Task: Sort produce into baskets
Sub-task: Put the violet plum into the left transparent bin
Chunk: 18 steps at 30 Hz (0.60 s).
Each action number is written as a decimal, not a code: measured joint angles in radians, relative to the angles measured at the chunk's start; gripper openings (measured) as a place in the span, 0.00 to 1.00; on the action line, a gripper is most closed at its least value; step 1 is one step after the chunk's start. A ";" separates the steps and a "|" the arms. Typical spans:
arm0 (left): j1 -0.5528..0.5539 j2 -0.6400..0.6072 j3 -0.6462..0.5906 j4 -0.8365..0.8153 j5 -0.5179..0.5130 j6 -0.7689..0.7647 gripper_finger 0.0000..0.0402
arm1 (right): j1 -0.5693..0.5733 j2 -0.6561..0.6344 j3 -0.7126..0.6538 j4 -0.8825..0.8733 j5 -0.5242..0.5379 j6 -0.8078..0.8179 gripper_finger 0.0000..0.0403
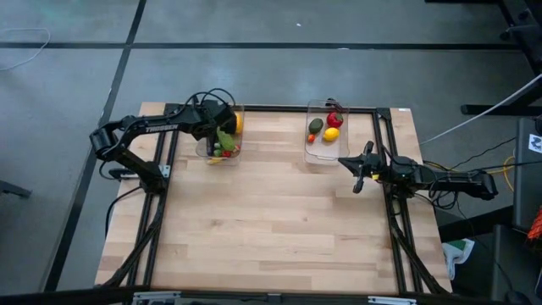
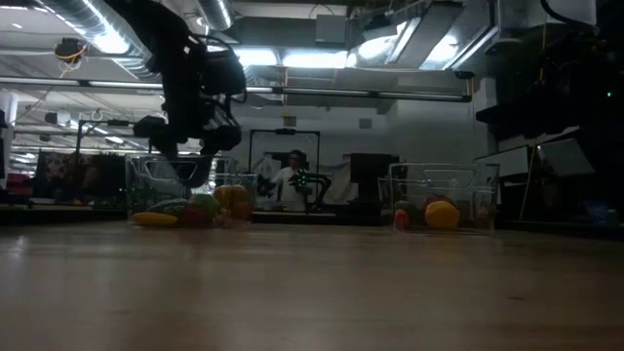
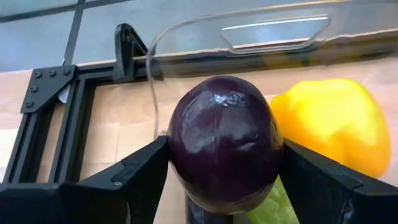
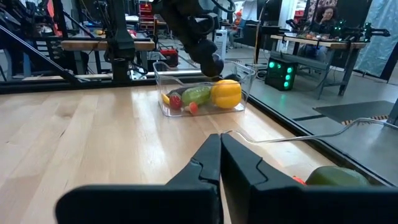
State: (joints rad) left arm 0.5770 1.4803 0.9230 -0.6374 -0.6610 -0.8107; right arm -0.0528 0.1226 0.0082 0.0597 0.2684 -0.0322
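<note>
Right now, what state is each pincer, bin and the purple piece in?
left pincer: shut on the purple round piece, over the left bin
purple round piece: gripped between both fingers
right pincer: shut, empty, beside the right bin
left bin: upright, holding produce
right bin: upright, holding produce

Bare table [image 1: 271,229] lies open; 2 baskets [image 1: 326,135] line its far edge.
</note>
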 joint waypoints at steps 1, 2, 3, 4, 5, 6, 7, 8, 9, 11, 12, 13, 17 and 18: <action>0.000 0.000 0.000 -0.005 0.000 -0.005 0.69 | 0.000 0.000 0.000 0.000 0.000 0.000 0.03; 0.000 0.000 0.000 -0.013 0.001 -0.006 0.69 | 0.000 0.000 0.000 0.000 0.000 0.000 0.03; 0.000 0.000 0.000 -0.018 0.009 -0.004 0.69 | 0.000 0.000 0.000 0.000 0.000 0.000 0.03; 0.000 0.000 0.000 -0.013 0.023 -0.004 0.69 | 0.000 0.000 0.000 -0.001 0.000 0.000 0.03; 0.000 0.000 0.000 -0.002 0.036 -0.003 0.69 | 0.000 0.000 0.000 -0.001 0.000 0.000 0.03; 0.000 0.000 0.000 0.016 0.048 0.009 0.70 | 0.000 0.000 0.000 -0.001 0.000 0.000 0.03; 0.000 0.000 0.000 0.031 0.057 0.038 0.71 | 0.000 0.000 0.000 -0.001 0.000 0.000 0.03; 0.000 0.000 0.000 0.046 0.066 0.068 0.73 | 0.000 0.000 0.000 -0.001 0.000 0.000 0.03; 0.000 0.000 0.000 0.061 0.078 0.093 0.75 | 0.000 0.000 0.000 -0.001 0.000 0.000 0.03; 0.000 0.000 0.000 0.095 0.100 0.125 0.80 | 0.000 0.000 0.000 -0.001 0.000 0.000 0.03; 0.000 0.000 0.000 0.104 0.105 0.135 0.82 | 0.000 0.000 0.000 -0.001 0.000 0.000 0.03; 0.000 0.000 0.000 0.105 0.107 0.140 0.85 | 0.000 0.000 0.000 -0.001 0.000 0.000 0.03; -0.003 0.000 0.000 0.104 0.113 0.094 0.94 | 0.000 0.000 0.000 -0.001 0.000 0.000 0.03; -0.006 0.000 0.000 0.104 0.121 0.069 0.95 | 0.000 0.000 0.000 -0.001 0.000 0.000 0.03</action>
State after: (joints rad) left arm 0.5709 1.4803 0.9230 -0.5339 -0.5405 -0.7419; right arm -0.0528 0.1226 0.0082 0.0583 0.2684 -0.0321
